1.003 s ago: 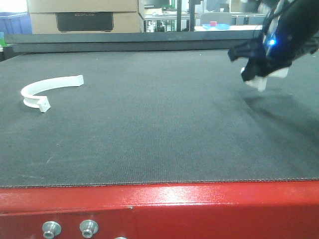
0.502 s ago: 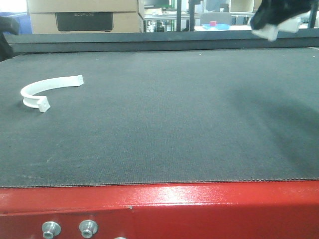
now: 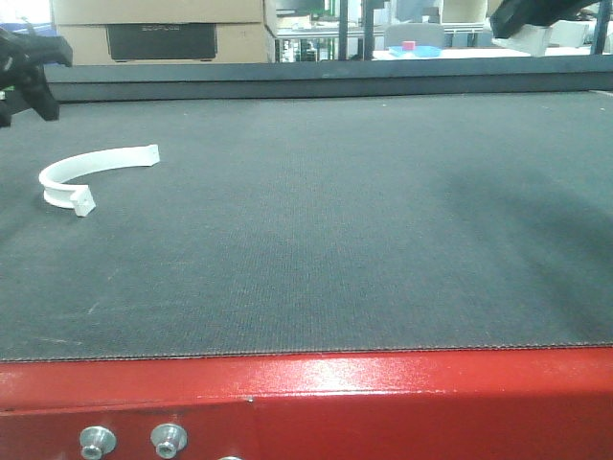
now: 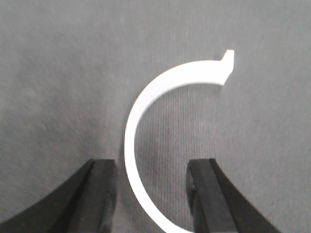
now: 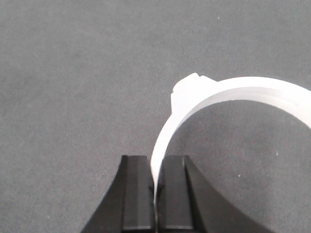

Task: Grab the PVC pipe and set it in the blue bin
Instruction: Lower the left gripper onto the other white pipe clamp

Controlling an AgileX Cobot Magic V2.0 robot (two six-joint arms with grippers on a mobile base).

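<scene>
- White PVC, two curved pieces: the loose pipe [image 3: 91, 165] lies flat on the grey mat [image 3: 335, 220] at far left, and the held pipe [image 5: 233, 92] is up in the air at the right.
- The loose pipe rests on its edge-face with the arc opening sideways. I judge that suits a top-down pinch across its thin wall.
- My left gripper [image 4: 150, 167] hangs just above it, jaws apart. In the wrist view the band [image 4: 146, 111] passes between the fingers, nearer the left one, and touches neither.
- In the front view the left gripper [image 3: 24, 72] sits at the frame edge, above and behind the loose pipe and pointing down.
- My right gripper [image 5: 154, 160] is clamped on the held pipe, fingers pressed together on one end of the band so the arc sticks out ahead. A grip that thin may let it swivel.
- The right gripper [image 3: 527, 19] is raised high at top right, well clear of the mat, which reads to me as a carry pose.
- I can pick out the blue bin in the front view, at the far top-left behind the mat, partly hidden by my left gripper.
</scene>
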